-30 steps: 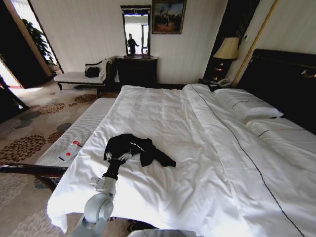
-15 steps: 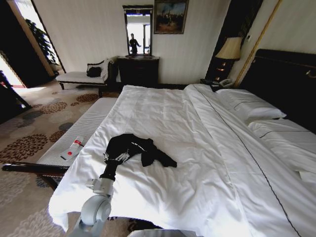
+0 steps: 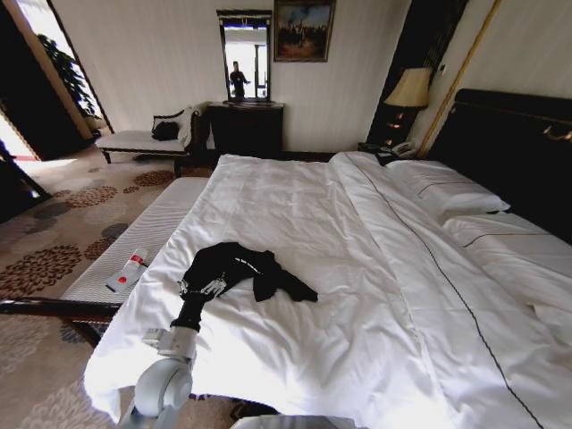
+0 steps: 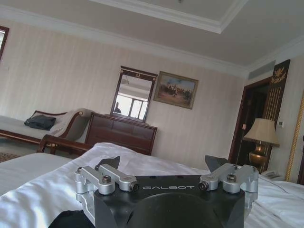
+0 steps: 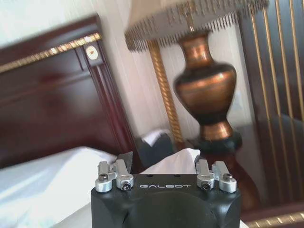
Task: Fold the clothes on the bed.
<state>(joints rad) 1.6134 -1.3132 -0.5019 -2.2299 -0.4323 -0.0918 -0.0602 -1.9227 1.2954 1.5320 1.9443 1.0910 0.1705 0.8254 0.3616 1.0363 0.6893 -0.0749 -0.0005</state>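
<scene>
A small red-and-white tube (image 3: 128, 270) lies on the white-cushioned surface (image 3: 152, 234) beside the bed's foot. A mirror (image 3: 245, 54) and framed painting (image 3: 305, 29) hang above a dark dresser (image 3: 248, 128); a lamp (image 3: 410, 89) stands by the headboard.

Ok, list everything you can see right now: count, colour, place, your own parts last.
T-shirt: one, black, crumpled on the bed's near left part.
Bed: one, white bedding, dark headboard.
Pillows: two, white, by the headboard.
Bench: one, white cushion, left of the bed.
Tube: one, red and white, on the bench.
Lamp: one, beige shade, beside the headboard.
Dresser: one, dark, far wall, under a mirror.
Left gripper: open, at the T-shirt's near edge.
Right gripper: open, facing the lamp.
</scene>
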